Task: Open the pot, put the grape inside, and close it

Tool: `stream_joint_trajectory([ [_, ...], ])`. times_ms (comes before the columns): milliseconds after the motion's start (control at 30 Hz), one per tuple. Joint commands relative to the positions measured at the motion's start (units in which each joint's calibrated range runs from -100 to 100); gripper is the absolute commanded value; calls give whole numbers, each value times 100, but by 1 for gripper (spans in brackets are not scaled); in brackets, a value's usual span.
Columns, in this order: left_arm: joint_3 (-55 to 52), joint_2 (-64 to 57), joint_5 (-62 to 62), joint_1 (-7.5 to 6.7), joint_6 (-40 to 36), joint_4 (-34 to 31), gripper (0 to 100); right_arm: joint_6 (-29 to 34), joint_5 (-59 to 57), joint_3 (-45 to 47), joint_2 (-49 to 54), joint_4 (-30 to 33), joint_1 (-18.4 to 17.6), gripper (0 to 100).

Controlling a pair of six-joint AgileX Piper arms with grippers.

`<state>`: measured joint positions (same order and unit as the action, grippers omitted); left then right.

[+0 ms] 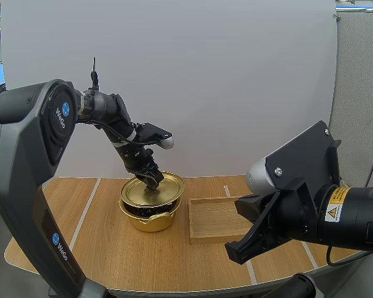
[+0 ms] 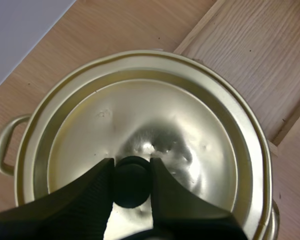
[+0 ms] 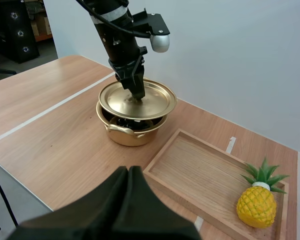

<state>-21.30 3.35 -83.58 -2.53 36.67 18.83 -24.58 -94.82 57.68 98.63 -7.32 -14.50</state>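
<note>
A wooden worktop (image 1: 99,248) with pale tape lines meets a white wall (image 1: 236,74). The pot (image 1: 150,218) stands just beside a tray (image 1: 214,220), which holds a pineapple (image 3: 257,202). The left gripper (image 1: 154,180) pinches the knob (image 2: 131,181) of the lid (image 1: 168,189), raised just off the rim. Something dark (image 3: 124,121) shows inside the pot. The right gripper (image 3: 129,169), clenched and empty, hangs near the front edge.

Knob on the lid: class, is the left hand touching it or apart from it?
Touching. In the left wrist view the left hand pinches the black knob of the lid, its fingers pressed against both sides with no gap.
</note>
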Motion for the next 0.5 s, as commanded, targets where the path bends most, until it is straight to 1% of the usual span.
stream_joint_trajectory([
  [0, -78, -7, 215, 7, -7, -174, 0, 13, 34, 13, 39, 27, 19, 0],
  [133, -311, 8, 480, 7, -7, -352, 0, 13, 34, 13, 39, 27, 19, 0],
  [300, -468, 50, 814, 7, -7, -286, 0, 13, 34, 13, 39, 27, 19, 0],
  [467, -478, 147, 848, 7, 3, -225, 0, 13, 34, 13, 39, 27, 19, 0],
])
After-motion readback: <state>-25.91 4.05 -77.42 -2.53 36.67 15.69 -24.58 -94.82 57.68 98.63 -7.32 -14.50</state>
